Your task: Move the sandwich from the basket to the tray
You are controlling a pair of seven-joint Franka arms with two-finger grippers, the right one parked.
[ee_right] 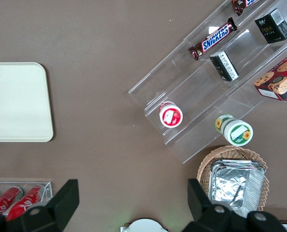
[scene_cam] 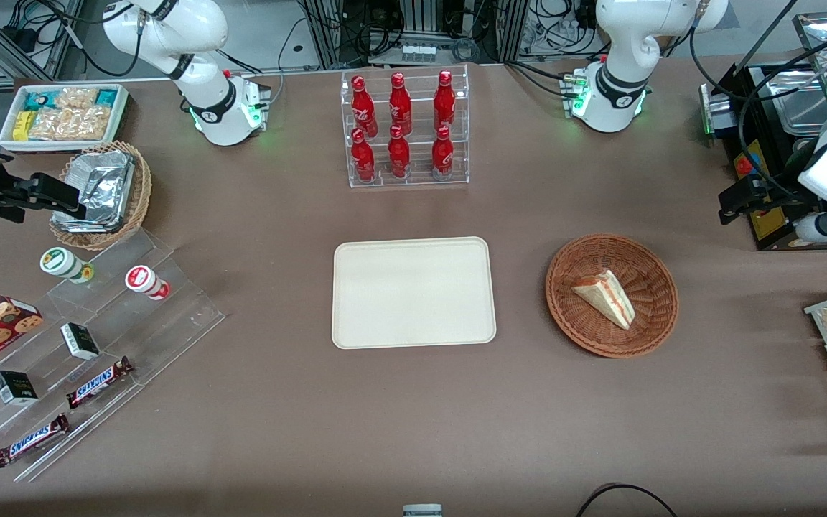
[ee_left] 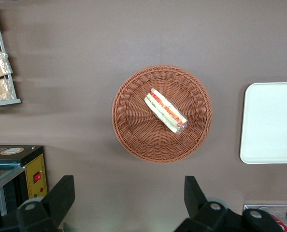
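1. The sandwich [scene_cam: 606,297] lay inside the basket [scene_cam: 645,329], a white triangular wedge resting on its side near the middle of the woven floor; the wrist view showed its red-orange and green filling edge [ee_left: 165,110].
2. The basket, round and reddish-brown, sat on the brown table [scene_cam: 413,416] beside the tray [scene_cam: 413,292], a gap of bare cloth between them, toward the working arm's end.
3. The tray was flat and cream-white, with nothing on it, and lay near the centre of the table.
4. The gripper [ee_left: 129,199] hung high above the table, well clear of the basket, over the strip of cloth between the basket and the black appliance [scene_cam: 779,143]. Its fingers [ee_left: 61,198] were spread wide apart and held nothing.
5. Farther from the front camera than the tray, a clear rack held six red bottles [scene_cam: 403,129].
6. Toward the parked arm's end stood clear stepped shelves [scene_cam: 97,345] carrying two candy bars, small dark boxes, two round cups and a cookie box, with a tan wicker basket of foil trays [scene_cam: 101,192] and a white bin of snack packets [scene_cam: 63,115] farther back.
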